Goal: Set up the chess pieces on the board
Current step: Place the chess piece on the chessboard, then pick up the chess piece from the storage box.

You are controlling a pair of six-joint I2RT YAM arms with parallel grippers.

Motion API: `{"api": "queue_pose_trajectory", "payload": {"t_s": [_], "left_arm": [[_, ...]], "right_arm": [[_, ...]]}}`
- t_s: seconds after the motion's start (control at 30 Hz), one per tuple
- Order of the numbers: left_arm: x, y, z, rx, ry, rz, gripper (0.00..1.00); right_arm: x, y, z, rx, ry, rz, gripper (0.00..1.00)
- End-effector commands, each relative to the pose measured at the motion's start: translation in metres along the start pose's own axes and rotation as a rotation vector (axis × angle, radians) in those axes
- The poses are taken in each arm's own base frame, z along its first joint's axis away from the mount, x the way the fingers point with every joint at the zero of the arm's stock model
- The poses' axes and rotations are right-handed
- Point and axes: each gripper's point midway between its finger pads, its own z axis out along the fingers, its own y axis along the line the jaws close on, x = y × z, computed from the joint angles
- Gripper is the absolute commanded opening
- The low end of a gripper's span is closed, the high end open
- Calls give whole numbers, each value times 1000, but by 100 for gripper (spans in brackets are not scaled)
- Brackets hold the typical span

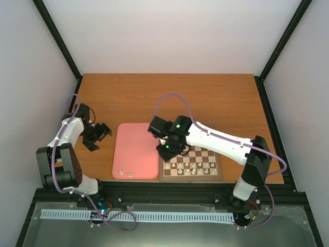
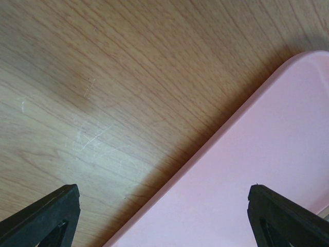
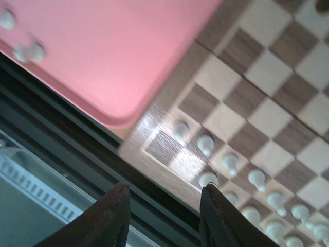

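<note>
Fingers (image 3: 110,221) of the right gripper (image 3: 163,193) stand apart, empty. The small cream chess pieces (image 3: 230,163) sit just ahead of the tips on the checkered wooden board (image 3: 226,51). Lift straight up before crossing to the pink rectangular tray (image 3: 103,51), lest pieces topple. The left wrist view shows the left gripper (image 2: 164,190) spread wide, empty, the tray's edge between its fingers.

blurry chess pieces (image 3: 230,163) on cropped board (image 3: 267,67)

We see a matt wood-grain table (image 2: 103,77), finely scratched toward eight o'clock; a smooth pink plastic tray (image 3: 113,56) with soft sheen; a varnished, glossy wooden board (image 3: 267,67); smooth cream chess pieces (image 3: 230,163).
</note>
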Motion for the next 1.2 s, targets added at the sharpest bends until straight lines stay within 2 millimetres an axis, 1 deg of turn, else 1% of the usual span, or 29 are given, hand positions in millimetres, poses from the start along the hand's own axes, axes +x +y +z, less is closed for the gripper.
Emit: {"api": "queue_pose_trajectory", "payload": {"t_s": [0.0, 0.1, 0.17, 0.2, 0.23, 0.37, 0.43, 0.57, 0.7, 0.8, 0.9, 1.0, 1.17], "left_arm": [[-7, -9, -4, 21, -23, 4, 100], [-8, -9, -5, 15, -27, 6, 100], [-9, -8, -6, 13, -32, 8, 100], [-8, -8, -6, 12, -32, 9, 100], [-8, -7, -6, 11, -33, 8, 100], [-8, -7, -6, 8, -34, 10, 100], [-8, -7, -7, 8, -33, 10, 100], [-8, -7, -7, 7, -33, 11, 100], [-7, -7, -6, 9, -31, 10, 100], [-7, -7, -5, 10, -29, 9, 100], [-7, -8, -5, 12, -28, 11, 100], [-6, -8, -4, 12, -26, 12, 100], [-5, -8, -2, 13, -22, 10, 100]], "right_arm": [[-30, 28, 3, -26, -23, -87, 38], [-56, 56, 13, -42, -43, -169, 41], [-69, 78, 20, -60, -53, -225, 42], [-74, 88, 29, -65, -45, -252, 44], [-80, 99, 31, -78, -56, -279, 44], [-83, 128, 59, -126, -20, -344, 45], [-81, 137, 73, -142, -1, -363, 45], [-70, 148, 93, -150, 39, -392, 45], [-66, 149, 108, -153, 75, -408, 45], [-65, 153, 113, -172, 91, -417, 45], [-64, 159, 115, -189, 95, -425, 45], [-65, 160, 113, -190, 88, -429, 45], [-62, 164, 121, -207, 117, -445, 44]]}}
